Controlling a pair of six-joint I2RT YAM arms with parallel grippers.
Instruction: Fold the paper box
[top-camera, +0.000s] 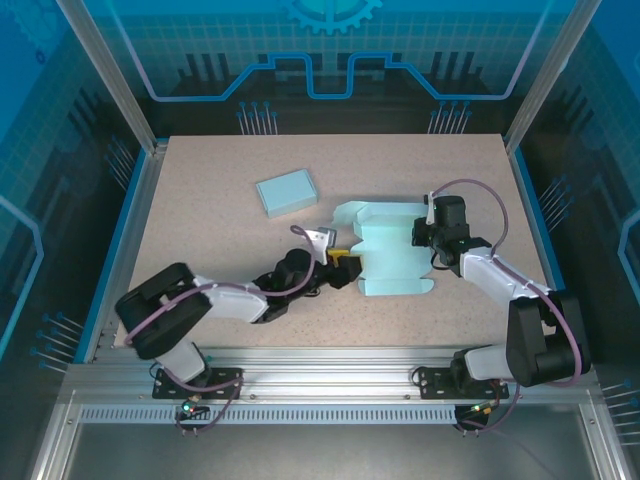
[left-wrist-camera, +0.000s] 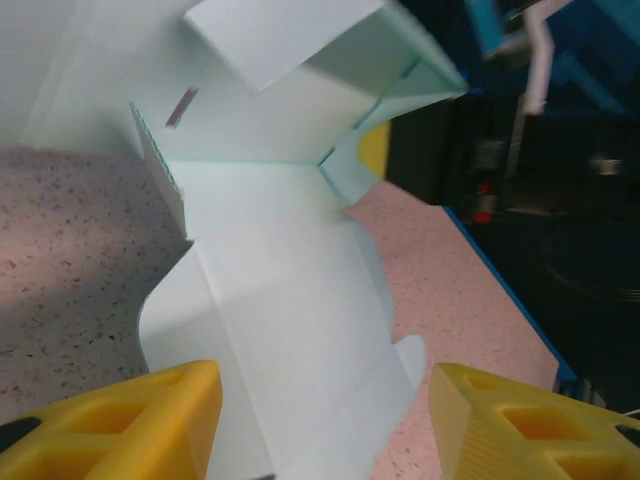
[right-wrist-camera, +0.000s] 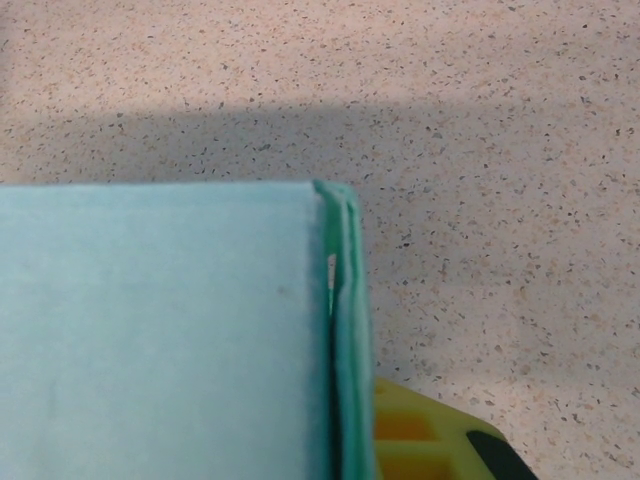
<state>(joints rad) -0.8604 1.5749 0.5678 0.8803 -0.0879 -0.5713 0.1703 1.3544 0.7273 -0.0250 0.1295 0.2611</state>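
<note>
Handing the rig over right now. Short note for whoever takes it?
Left gripper: open, at the left edge of the paper box, with nothing between its fingers.
Right gripper: shut on the box's doubled-over right wall.
Box: on the table, right of centre. A separate closed blue box lies behind it to the left, apart.
Done: right wall folded over, far end partly raised.
Left: near panels and flaps lie flat, to be folded.

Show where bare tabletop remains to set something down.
Free: speckled beige tabletop along the far edge behind the closed pale-blue box, and left of it. Crowded: centre, where left gripper and right gripper flank the pale-teal paper box blank.
</note>
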